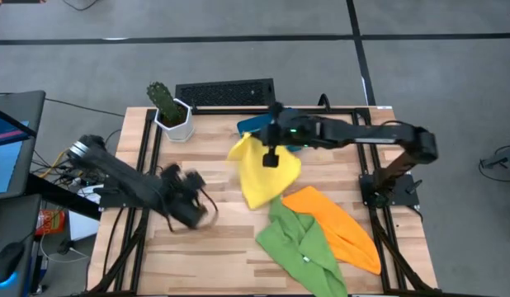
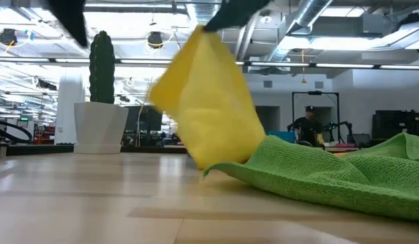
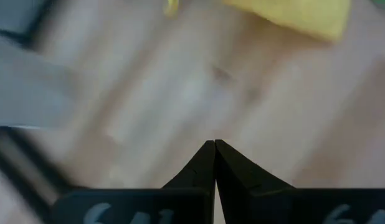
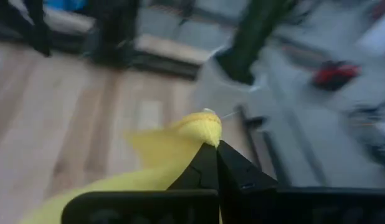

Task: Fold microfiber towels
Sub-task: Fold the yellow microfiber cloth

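Note:
My right gripper (image 1: 271, 155) is above the table's middle, shut on a yellow towel (image 1: 263, 175) that hangs from it. A green towel (image 1: 300, 243) lies crumpled at the near right, with an orange towel (image 1: 337, 224) beside and partly on it. Something blue (image 1: 257, 125) lies behind the yellow towel, partly under my right arm. I cannot tell whether it is a towel or a tray. My left gripper (image 1: 191, 210) is above the table's left part, shut (image 3: 215, 144), with nothing between its fingers. My right gripper pinches a bunched tip of the yellow towel (image 4: 204, 127) between its two fingers, and a little of the cloth sticks out past the fingertips. The fingers come slanting down from the table's right side. The towel hangs slack below them, its lower end (image 2: 208, 161) on the table beside the green towel (image 2: 331, 177).
A cactus in a white pot (image 1: 169, 111) stands at the far left corner. A dark keyboard (image 1: 226, 92) lies just beyond the far edge. Bare wood (image 1: 222, 247) shows between my left gripper and the green towel.

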`<state>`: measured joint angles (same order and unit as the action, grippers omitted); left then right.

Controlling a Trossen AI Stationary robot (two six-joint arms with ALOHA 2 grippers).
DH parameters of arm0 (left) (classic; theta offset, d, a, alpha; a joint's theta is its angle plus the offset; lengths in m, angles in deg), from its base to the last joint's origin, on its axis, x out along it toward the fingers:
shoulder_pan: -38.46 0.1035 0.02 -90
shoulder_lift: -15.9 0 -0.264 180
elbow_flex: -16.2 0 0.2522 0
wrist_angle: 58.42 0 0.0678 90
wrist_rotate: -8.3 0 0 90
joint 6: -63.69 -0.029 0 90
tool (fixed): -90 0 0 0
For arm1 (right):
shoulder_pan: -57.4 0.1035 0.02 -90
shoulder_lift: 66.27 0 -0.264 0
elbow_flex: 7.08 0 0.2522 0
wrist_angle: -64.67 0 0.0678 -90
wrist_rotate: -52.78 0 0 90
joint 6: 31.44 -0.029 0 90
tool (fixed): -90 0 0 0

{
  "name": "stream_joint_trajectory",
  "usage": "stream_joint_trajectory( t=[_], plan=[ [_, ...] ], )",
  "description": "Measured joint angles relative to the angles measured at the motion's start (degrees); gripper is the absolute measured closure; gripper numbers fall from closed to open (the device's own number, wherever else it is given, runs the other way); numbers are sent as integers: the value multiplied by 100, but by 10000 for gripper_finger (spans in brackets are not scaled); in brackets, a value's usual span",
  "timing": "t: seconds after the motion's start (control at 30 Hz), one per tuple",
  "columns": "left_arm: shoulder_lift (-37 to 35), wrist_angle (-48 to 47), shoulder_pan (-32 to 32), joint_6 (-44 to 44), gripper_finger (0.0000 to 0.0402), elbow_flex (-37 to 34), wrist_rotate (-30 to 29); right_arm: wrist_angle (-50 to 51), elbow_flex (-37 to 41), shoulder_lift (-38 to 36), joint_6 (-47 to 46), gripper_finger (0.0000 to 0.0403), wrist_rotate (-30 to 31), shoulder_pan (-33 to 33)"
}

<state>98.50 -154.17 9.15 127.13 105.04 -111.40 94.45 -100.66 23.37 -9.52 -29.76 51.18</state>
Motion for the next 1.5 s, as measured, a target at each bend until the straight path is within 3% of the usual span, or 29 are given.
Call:
stream_joint_trajectory(
  t=[0.1, 0.2, 0.33, 0.47, 0.53, 0.7, 0.9, 1.03, 1.2, 1.3, 1.5],
  plan=[
    [-574, -684, -9, 251, 401, 280, -331, -13, 0, -437, -114, 394, 578, 170],
    [-1035, -764, -117, 371, 401, 449, -584, 47, 0, -736, -504, 394, 913, 472],
    [-1321, 278, -342, 59, 401, 325, -1268, 492, 1, -855, -1011, 394, 966, 1082],
    [-1273, 1465, -522, -416, 401, -225, -2398, 979, 230, -699, -1634, 394, 958, 1812],
    [-1109, 2076, -468, -848, 397, -600, -2555, 1140, 452, -551, -1893, 393, 967, 2201],
    [-640, 3678, -175, -1789, 350, -1520, -1761, 1039, 988, -15, -2755, 391, 1048, 3070],
    [46, 6088, 346, -3256, 277, -2236, -1068, 318, 1448, 63, -3258, 386, 903, 3237],
    [553, 7632, 938, -4543, 243, -2345, 275, 295, 1666, 83, -3451, 386, 327, 3316],
    [1026, 8740, 1434, -5421, 222, -2338, 1521, 346, 2097, 131, -3935, 386, 315, 3643],
    [1254, 9127, 1511, -5862, 219, -2337, 1700, 283, 2327, 151, -4286, 382, 540, 3831],
    [1759, 9588, 1463, -7135, 218, -2329, 1491, 151, 2402, 160, -4451, 386, 685, 3858]
  ],
)
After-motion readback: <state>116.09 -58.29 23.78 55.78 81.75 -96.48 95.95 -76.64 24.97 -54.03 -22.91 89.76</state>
